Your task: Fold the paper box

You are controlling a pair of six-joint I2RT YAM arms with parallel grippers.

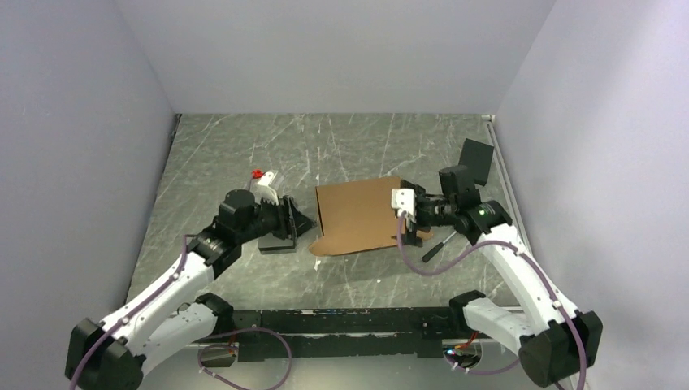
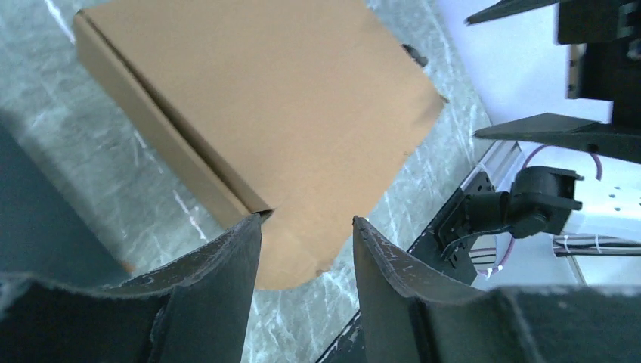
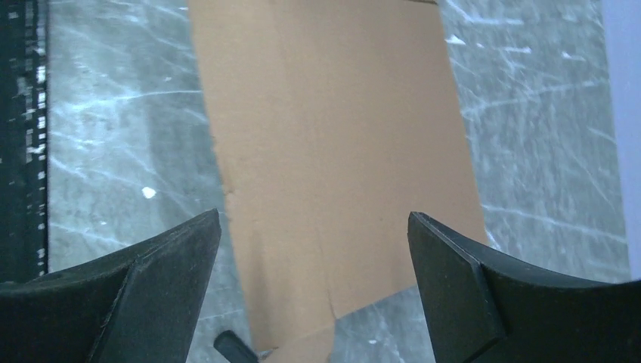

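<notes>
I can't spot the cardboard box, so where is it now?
From above, the paper box sits on the table, a little right of centre, between the left gripper and the right gripper.

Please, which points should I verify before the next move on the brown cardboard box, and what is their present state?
1. Right gripper free of the plain brown corrugated cardboard box: ok, jaws wide apart.
2. Left gripper not clamping: ok, jaws apart at the box's corner.
3. Lid lying flat: ok.
4. Rounded front flap tucked in: not ok, it sticks out onto the grey marbled table.
5. Thin black rod clear of the box: cannot tell.
</notes>
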